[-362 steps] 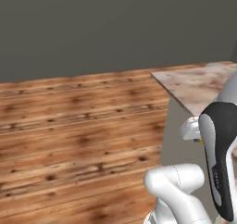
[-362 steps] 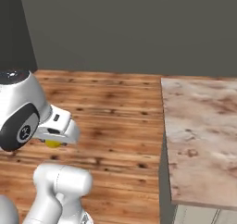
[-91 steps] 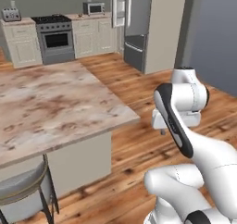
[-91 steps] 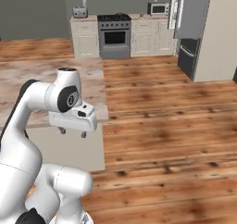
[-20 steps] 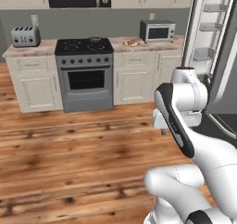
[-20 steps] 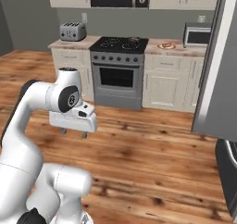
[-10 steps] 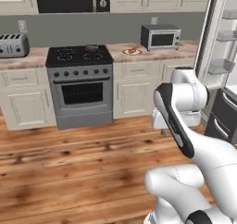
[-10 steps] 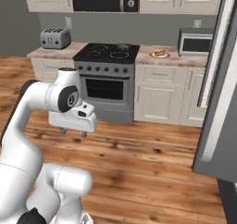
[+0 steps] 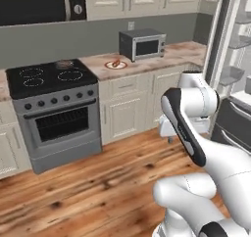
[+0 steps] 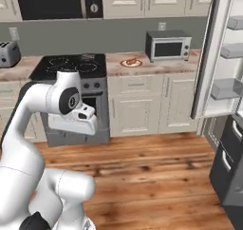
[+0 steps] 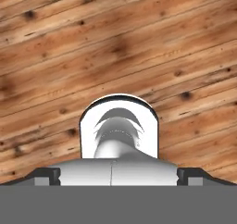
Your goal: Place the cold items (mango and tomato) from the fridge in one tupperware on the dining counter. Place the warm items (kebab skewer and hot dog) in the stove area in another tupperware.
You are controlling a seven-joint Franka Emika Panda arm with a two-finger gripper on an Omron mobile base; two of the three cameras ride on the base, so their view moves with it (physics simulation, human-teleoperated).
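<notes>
Dark fingertips (image 11: 46, 176) of the tool (image 11: 118, 174) sit far apart at the bottom of the hand view, jaws wide and holding nothing, over plank floor (image 11: 139, 42). From the base views the tool's hand hangs folded in front of the arm, above that floor and well short of the cabinets.

One stove (image 9: 51, 111) stands against the back wall, black top with four burners and a dark oven window. Right of it runs one marbled worktop (image 9: 166, 55) on cream cabinets. On it, near the stove-side end, lies one plate carrying one hot dog (image 9: 115, 63); its long axis appears to slant toward the back, though it is too small to be sure. One microwave (image 9: 142, 43) stands just right of the plate.

One fridge (image 10: 223, 77) stands open at the right edge, white shelves showing. The right base view adds one toaster (image 10: 9, 53) on the worktop left of the stove.
</notes>
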